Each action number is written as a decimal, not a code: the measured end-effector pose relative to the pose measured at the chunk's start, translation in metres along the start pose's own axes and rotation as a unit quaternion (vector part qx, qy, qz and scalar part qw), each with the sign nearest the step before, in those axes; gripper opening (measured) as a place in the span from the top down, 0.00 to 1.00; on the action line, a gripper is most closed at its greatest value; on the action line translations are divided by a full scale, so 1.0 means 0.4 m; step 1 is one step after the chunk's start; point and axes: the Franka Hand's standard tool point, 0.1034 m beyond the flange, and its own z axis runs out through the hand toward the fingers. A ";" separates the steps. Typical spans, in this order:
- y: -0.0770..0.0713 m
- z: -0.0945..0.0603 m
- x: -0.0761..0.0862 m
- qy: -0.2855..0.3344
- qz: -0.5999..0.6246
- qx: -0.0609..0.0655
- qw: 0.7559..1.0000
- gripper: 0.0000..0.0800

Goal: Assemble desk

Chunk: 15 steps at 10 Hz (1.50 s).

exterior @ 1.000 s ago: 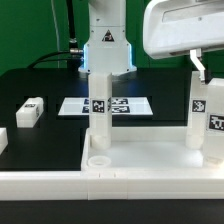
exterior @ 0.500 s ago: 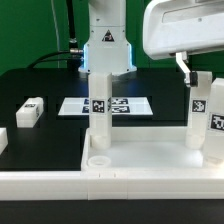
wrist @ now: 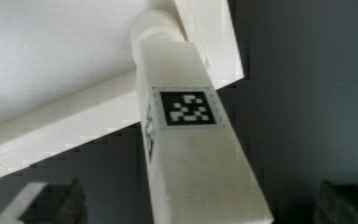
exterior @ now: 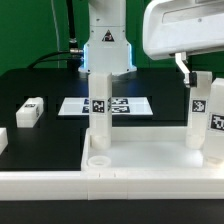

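The white desk tabletop (exterior: 60,182) lies across the front, rim up. Three white tagged legs stand on it: one in the middle (exterior: 100,110), and two at the exterior view's right, one further back (exterior: 200,110) and a nearer one (exterior: 216,135). A fourth leg (exterior: 30,112) lies loose on the black table at the left. My gripper (exterior: 196,68) hangs over the top of the nearer right leg. In the wrist view that leg (wrist: 190,120) runs between my dark fingers (wrist: 43,205) with gaps on both sides. The gripper (wrist: 194,205) is open. The tabletop rim (wrist: 60,125) shows behind.
The marker board (exterior: 130,104) lies flat behind the middle leg. The robot base (exterior: 105,45) stands at the back. Another white piece (exterior: 3,140) sits at the far left edge. An empty round socket (exterior: 99,158) shows in the tabletop's near left corner.
The visible finger moved toward the exterior view's left, away from the top of the right leg, between one second and half a second ago. Nothing has moved since.
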 end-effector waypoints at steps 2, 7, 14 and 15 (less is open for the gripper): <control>0.012 -0.006 0.005 -0.049 0.006 -0.024 0.998 0.19; 0.069 -0.010 0.064 -0.123 0.025 -0.049 0.991 0.19; 0.008 0.021 0.115 -0.183 0.098 -0.028 0.978 0.19; 0.008 0.035 0.097 -0.187 0.096 -0.032 0.977 0.19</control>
